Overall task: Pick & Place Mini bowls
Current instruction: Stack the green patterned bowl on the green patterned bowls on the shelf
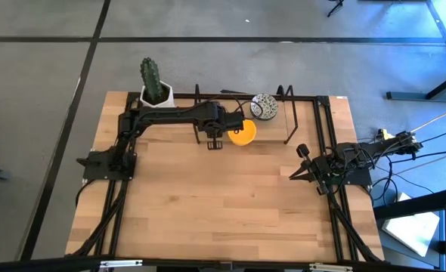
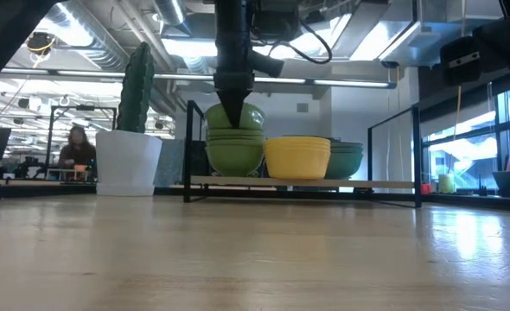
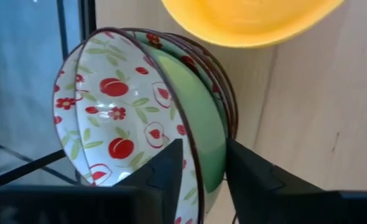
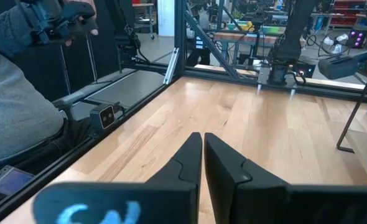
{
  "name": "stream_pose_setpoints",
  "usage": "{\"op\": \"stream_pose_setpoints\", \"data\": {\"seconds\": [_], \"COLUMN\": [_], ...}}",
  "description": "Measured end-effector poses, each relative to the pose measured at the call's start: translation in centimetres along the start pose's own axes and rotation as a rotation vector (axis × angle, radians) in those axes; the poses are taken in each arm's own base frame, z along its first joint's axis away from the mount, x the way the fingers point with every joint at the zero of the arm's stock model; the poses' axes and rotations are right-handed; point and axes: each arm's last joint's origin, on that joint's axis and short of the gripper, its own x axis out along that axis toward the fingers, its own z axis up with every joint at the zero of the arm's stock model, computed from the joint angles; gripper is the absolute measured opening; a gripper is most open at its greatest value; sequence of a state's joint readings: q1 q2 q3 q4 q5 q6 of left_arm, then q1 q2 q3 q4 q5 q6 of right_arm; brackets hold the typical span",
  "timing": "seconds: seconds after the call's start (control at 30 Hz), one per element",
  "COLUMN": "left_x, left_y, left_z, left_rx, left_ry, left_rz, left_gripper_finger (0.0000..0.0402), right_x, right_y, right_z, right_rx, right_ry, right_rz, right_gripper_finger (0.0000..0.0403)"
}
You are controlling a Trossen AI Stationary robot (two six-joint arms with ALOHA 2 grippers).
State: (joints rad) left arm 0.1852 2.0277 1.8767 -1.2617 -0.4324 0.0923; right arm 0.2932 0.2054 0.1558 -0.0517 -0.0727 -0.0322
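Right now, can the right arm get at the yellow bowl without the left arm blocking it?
Probably not cleanly. The left tool sits right beside the yellow bowl, straddling a stacked bowl's rim. The right tool is parked, shut, well away.

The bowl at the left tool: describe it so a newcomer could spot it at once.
Start at the cactus pot at the table's far edge, then follow the black rack beside it to the stack of bowls under the left tool. The top bowl is white inside with red fruit and flowers; its neighbour is plain yellow.
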Motion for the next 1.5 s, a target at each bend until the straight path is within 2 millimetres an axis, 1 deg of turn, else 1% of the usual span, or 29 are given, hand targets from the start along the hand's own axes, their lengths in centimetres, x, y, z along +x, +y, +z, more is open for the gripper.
{"op": "stream_pose_setpoints", "data": {"seconds": [0.2, 0.4, 0.57, 0.67, 0.8, 0.93, 1.13, 1.23, 1.3, 1.5], "left_x": [-0.1, -0.6, -2.1, -3.5, -4.6, -4.7, -4.2, -4.1, -3.9, -3.6], "left_y": [0.0, -0.6, -0.6, -0.4, -0.4, -0.6, -0.6, -0.3, 0.0, 0.6], "left_z": [0.0, 0.0, 0.3, 0.4, 0.3, -0.3, -0.6, -0.6, -0.6, -0.4], "left_rx": [0.02, 0.052, 0.055, 0.05, 0.04, 0.024, 0.011, 0.013, 0.008, -0.019], "left_ry": [0.004, 0.003, -0.028, -0.053, -0.062, 0.0, 0.041, 0.036, 0.037, 0.02], "left_rz": [0.058, 0.084, 0.084, 0.08, 0.011, -0.041, 0.008, 0.01, 0.012, -0.001], "left_gripper_finger": [0.0149, 0.0168, 0.017, 0.0168, 0.0166, 0.0166, 0.0166, 0.016, 0.0149, 0.0093], "right_x": [0.0, 0.0, 0.0, 0.0, 0.0, 0.0, 0.0, 0.0, 0.0, 0.0], "right_y": [0.0, 0.0, 0.0, 0.0, 0.0, 0.0, 0.0, 0.0, 0.0, 0.0], "right_z": [0.0, 0.0, 0.0, 0.0, 0.0, 0.0, 0.0, 0.0, 0.0, 0.0], "right_rx": [-0.002, -0.002, -0.002, -0.003, -0.003, -0.003, -0.003, -0.003, -0.003, -0.003], "right_ry": [0.0, 0.0, 0.0, 0.0, 0.0, 0.0, 0.001, 0.001, 0.001, 0.001], "right_rz": [0.0, 0.0, 0.0, 0.0, 0.0, 0.0, 0.0, 0.0, 0.0, 0.0], "right_gripper_finger": [0.0021, 0.0021, 0.0021, 0.0021, 0.0021, 0.0021, 0.0021, 0.0021, 0.0021, 0.0021]}}
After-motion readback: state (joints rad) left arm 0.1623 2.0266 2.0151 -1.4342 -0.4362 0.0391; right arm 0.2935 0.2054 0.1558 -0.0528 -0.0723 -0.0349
